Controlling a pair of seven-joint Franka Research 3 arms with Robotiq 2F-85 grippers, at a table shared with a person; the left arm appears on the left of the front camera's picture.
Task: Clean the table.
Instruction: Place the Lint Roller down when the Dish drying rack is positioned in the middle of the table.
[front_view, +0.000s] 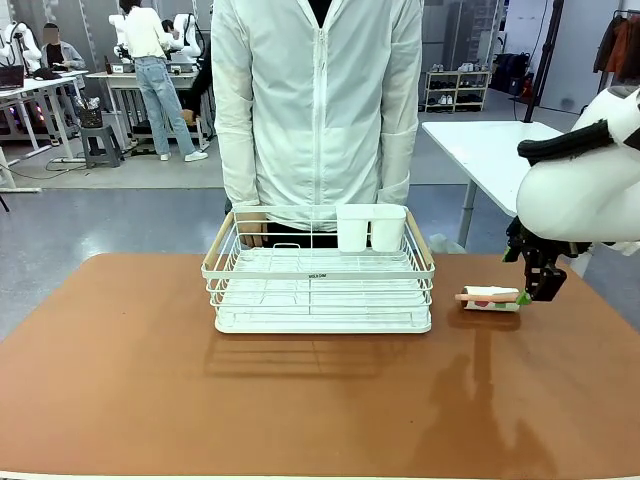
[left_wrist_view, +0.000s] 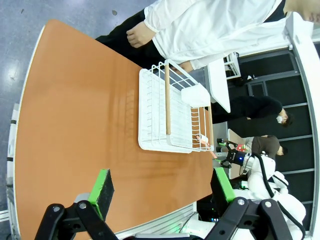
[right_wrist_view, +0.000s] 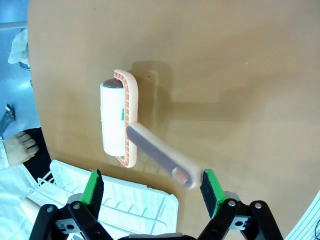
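The terracotta table (front_view: 300, 400) carries a lint roller (front_view: 490, 297) with a white roll, a peach frame and a pale handle, lying at its right side. My right gripper (front_view: 535, 290) hovers at the roller's handle end. In the right wrist view the handle (right_wrist_view: 160, 155) points in between the green pads (right_wrist_view: 210, 186) of the right gripper (right_wrist_view: 151, 189), which is open, with a gap only on the left side. My left gripper (left_wrist_view: 162, 187) is open and holds nothing, high above the table (left_wrist_view: 75, 100).
A white wire rack (front_view: 320, 290) stands at the table's far middle, with two white cups (front_view: 370, 228) at its back right. A person in a white jacket stands behind it, one hand (front_view: 250, 232) at its back rim. A white-topped table (front_view: 480, 150) stands off right.
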